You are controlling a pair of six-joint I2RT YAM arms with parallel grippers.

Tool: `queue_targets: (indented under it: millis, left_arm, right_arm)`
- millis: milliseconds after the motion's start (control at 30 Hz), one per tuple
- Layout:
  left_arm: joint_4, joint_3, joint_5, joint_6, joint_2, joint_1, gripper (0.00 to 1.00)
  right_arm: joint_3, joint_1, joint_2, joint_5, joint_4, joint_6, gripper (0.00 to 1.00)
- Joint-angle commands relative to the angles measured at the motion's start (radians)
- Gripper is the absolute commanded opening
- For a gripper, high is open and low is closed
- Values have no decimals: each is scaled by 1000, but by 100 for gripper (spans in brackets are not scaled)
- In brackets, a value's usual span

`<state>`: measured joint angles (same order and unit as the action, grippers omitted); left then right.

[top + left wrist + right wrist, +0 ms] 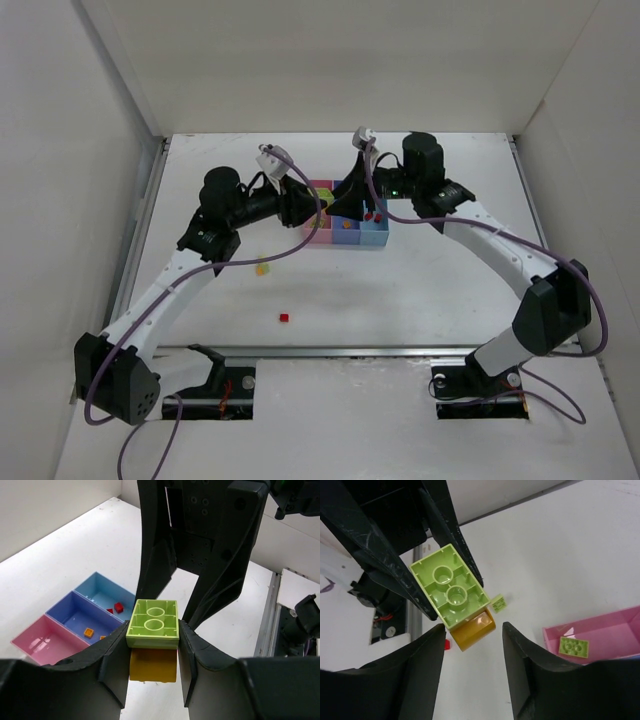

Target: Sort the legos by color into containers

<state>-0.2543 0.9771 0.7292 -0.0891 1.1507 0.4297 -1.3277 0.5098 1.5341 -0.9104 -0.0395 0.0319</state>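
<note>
My left gripper is shut on a light green lego that has an ochre-yellow brick stuck to its far side. In the right wrist view the same green lego and ochre brick hang just ahead of my right gripper. Its jaws stand apart on either side and touch neither brick. The two grippers meet above the containers. The pink bin holds a green lego. The violet bin holds an orange one, and the light blue bin holds red ones.
A small red lego lies on the white table in front of the tray, and a small yellow-green lego lies nearer the left arm. White walls close in the table on the left, right and back. A metal rail runs along the near edge.
</note>
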Motion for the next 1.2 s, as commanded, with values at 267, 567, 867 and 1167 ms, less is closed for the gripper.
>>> queue_targets:
  millis: [267, 567, 867, 1167]
  left_arm:
    - [-163, 52, 38, -106, -3, -9, 0]
    - [-217, 29, 90, -160, 6, -19, 0]
    - [-206, 20, 90, -147, 6, -19, 0]
    - [-177, 11, 90, -117, -13, -19, 20]
  right_arm:
    - [-61, -8, 23, -119, 112, 34, 59]
    - [-39, -21, 14, -142, 208, 115, 62]
    - [-37, -30, 11, -163, 250, 184, 23]
    - [-28, -39, -9, -144, 250, 184, 0]
